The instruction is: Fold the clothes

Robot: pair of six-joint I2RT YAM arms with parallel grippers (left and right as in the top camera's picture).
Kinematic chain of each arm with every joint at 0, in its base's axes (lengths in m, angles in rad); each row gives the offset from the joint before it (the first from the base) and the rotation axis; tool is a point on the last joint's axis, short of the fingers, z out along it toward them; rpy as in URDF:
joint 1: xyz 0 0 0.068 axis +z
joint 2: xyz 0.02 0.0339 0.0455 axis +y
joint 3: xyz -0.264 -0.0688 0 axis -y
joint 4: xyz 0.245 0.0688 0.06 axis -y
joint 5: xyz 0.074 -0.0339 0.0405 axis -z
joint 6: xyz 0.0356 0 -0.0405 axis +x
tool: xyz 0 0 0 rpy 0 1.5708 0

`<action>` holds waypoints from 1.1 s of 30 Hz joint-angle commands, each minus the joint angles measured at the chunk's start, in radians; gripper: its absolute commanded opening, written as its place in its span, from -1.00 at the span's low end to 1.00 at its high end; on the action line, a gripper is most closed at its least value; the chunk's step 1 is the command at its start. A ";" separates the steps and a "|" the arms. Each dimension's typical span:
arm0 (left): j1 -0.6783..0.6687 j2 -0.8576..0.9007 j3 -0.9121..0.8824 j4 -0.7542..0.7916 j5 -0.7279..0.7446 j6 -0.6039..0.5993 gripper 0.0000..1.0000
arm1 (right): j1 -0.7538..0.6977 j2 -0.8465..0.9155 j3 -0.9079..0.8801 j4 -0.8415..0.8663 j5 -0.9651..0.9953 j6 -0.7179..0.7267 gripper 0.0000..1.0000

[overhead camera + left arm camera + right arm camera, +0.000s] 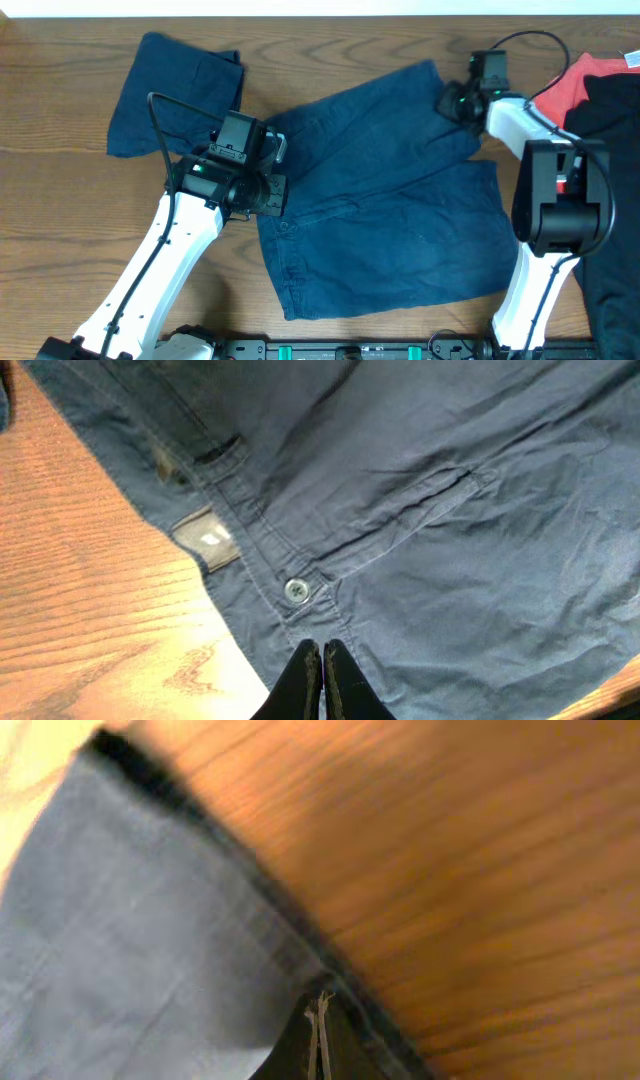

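The navy blue shorts (390, 200) lie spread across the middle of the table. Their waistband, with a button (296, 590), is at the left. My left gripper (268, 188) hovers over the waistband edge; in the left wrist view its jaws (322, 651) are shut with the tips well above the waistband. My right gripper (455, 100) is at the far leg's hem; in the blurred right wrist view its jaws (320, 1010) are shut on the dark hem edge (250, 920). A second navy piece (170, 90) lies folded at the far left.
A coral-red garment (580, 85) and a black one (615, 150) lie piled at the right edge, partly under my right arm. Bare wooden table (60, 230) shows at the left and along the far side.
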 commanded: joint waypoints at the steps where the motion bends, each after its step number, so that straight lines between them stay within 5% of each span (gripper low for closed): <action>1: 0.005 -0.007 0.014 -0.003 0.013 -0.018 -0.88 | -0.061 0.056 0.017 -0.043 0.127 -0.029 -0.97; 7: 0.005 -0.005 0.014 0.024 0.013 -0.021 -0.66 | -0.090 0.056 0.074 -0.074 -0.105 -0.197 -0.98; 14: 0.005 -0.004 0.014 0.060 0.013 -0.039 -0.66 | -0.091 0.055 0.149 -0.196 0.000 -0.136 -0.97; 17: 0.005 -0.004 0.014 0.056 0.013 -0.064 -0.43 | -0.100 0.055 0.150 -0.258 0.117 -0.100 -0.98; 18: 0.005 -0.004 0.014 0.049 0.013 -0.067 -0.22 | -0.106 0.049 0.152 -0.272 0.101 -0.118 -0.98; 20: 0.005 -0.004 0.012 0.018 0.013 -0.067 0.35 | -0.123 0.016 0.155 -0.300 -0.001 -0.223 -0.72; 23: 0.005 -0.004 0.008 -0.026 0.013 -0.099 0.52 | -0.143 -0.053 0.155 -0.334 -0.146 -0.327 -0.22; 28: 0.005 -0.003 0.003 -0.052 0.005 -0.160 0.60 | -0.186 -0.245 0.155 -0.409 -0.270 -0.348 -0.11; 30: 0.005 0.001 0.001 -0.017 -0.011 -0.160 0.38 | -0.196 -0.315 0.155 -0.449 -0.293 -0.348 -0.13; 32: 0.005 0.015 -0.001 0.059 -0.041 -0.159 -0.60 | -0.196 -0.390 0.155 -0.505 -0.298 -0.348 -0.17; 33: 0.005 0.026 -0.003 0.105 -0.049 -0.159 -0.88 | -0.195 -0.418 0.155 -0.532 -0.297 -0.348 -0.23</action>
